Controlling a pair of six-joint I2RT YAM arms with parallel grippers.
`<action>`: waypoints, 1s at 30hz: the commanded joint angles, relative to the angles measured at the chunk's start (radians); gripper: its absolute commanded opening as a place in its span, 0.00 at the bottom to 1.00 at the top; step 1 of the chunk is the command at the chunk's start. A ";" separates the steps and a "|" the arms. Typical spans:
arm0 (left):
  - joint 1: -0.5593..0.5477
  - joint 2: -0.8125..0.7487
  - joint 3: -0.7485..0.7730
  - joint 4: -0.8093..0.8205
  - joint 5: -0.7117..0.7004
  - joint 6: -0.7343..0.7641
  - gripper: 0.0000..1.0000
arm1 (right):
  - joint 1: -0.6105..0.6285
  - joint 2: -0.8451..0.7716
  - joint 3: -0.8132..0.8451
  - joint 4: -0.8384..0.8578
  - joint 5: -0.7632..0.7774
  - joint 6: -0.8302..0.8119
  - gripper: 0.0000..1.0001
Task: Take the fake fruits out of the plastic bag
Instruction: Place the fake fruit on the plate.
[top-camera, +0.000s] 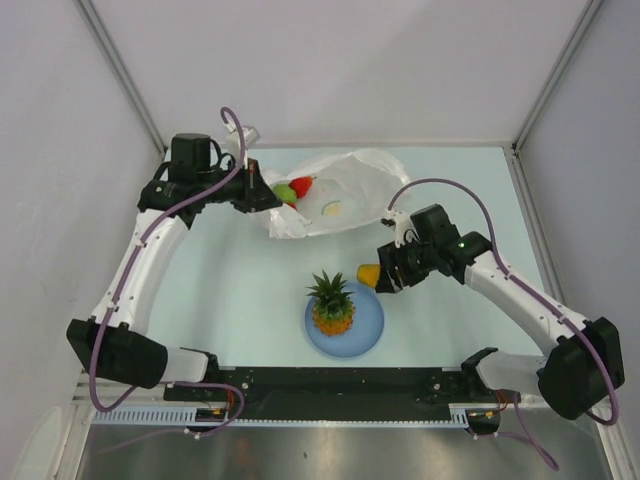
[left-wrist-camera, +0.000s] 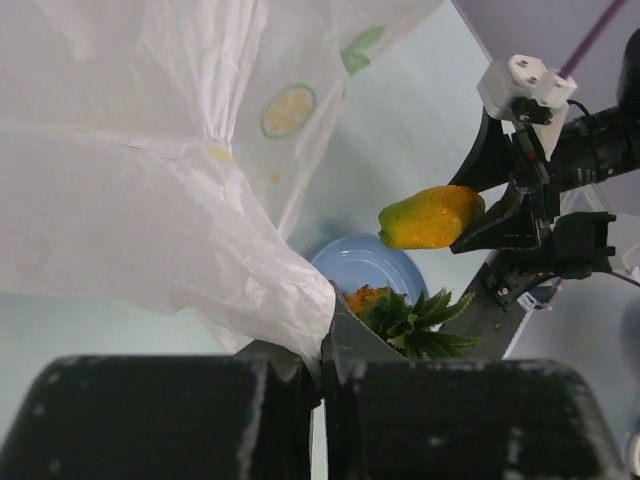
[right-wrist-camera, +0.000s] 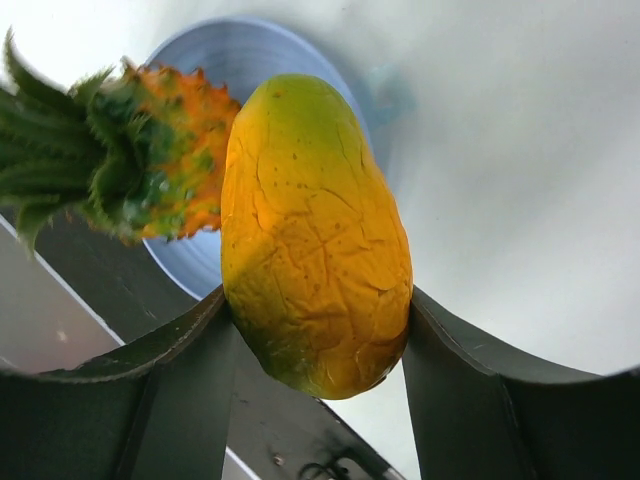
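1. Nearest the arm bases, a round blue plate (top-camera: 372, 335) lies on the pale table (top-camera: 230, 290). The pineapple (top-camera: 332, 305) is on it, orange body on the plate and green crown pointing away from the bases. It is outside the bag and nothing grips it.
2. Just beyond the plate's far right rim, the right gripper (top-camera: 377, 277) is clamped on the toy mango (top-camera: 367, 273). The right wrist view shows the two dark fingers (right-wrist-camera: 170, 390) pressing the yellow-orange, green-tipped toy mango (right-wrist-camera: 315, 240) from both sides, with the pineapple (right-wrist-camera: 150, 170) and plate (right-wrist-camera: 250, 60) behind it.
3. In the left wrist view the mango (left-wrist-camera: 430, 217) hangs in the air off the table, near the plate (left-wrist-camera: 360, 270) and well apart from the bag.
4. Farther back, the plastic bag (top-camera: 335, 200) is held up over the table by its left end, thin white film printed with small fruit pictures.
5. At the bag's left end, the left gripper (top-camera: 262, 196) is pinched tight on the plastic. The left wrist view shows a gathered fold of the bag (left-wrist-camera: 130, 200) drawn into the closed fingertips of the left gripper (left-wrist-camera: 325, 345).
6. Just beside that grip sit the green ball (top-camera: 285, 192) and the red piece (top-camera: 301, 186), touching each other at the bag's opening. Whether they are fully inside the film I cannot tell.
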 joint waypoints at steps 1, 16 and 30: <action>0.025 -0.010 0.046 -0.003 -0.023 0.055 0.03 | -0.016 0.064 -0.010 0.065 -0.011 0.136 0.33; 0.048 -0.062 -0.109 0.015 0.029 0.049 0.04 | 0.110 0.039 -0.222 0.193 -0.129 0.248 0.28; 0.051 -0.061 -0.132 0.034 0.043 0.035 0.04 | 0.076 0.125 -0.244 0.420 -0.146 0.352 0.34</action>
